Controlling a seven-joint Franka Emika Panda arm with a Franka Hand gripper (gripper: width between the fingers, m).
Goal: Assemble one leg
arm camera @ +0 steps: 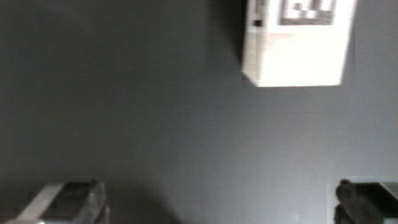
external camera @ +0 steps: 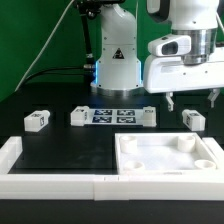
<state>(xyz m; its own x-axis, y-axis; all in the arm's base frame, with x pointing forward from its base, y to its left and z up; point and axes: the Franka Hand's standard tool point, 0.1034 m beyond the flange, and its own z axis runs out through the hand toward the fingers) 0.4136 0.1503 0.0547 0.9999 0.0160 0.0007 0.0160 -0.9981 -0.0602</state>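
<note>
A small white leg [external camera: 193, 119] with a black-and-white tag lies on the black table at the exterior view's right, just behind the square plate. My gripper [external camera: 192, 99] hangs open and empty a little above it, with the fingers wide apart. In the wrist view the leg [arm camera: 297, 45] lies on the dark table, well ahead of my open gripper [arm camera: 217, 205] and off to one side. Its tag is at the far end. Nothing is between the fingers [arm camera: 63, 200]. A second leg [external camera: 38, 121] lies at the exterior view's left.
The marker board [external camera: 113, 116] lies mid-table, with small white blocks at its ends. A large white square plate [external camera: 212, 152] with round sockets sits front right. A white U-shaped wall [external camera: 50, 181] runs along the front, left and right. The robot base [external camera: 115, 60] stands behind.
</note>
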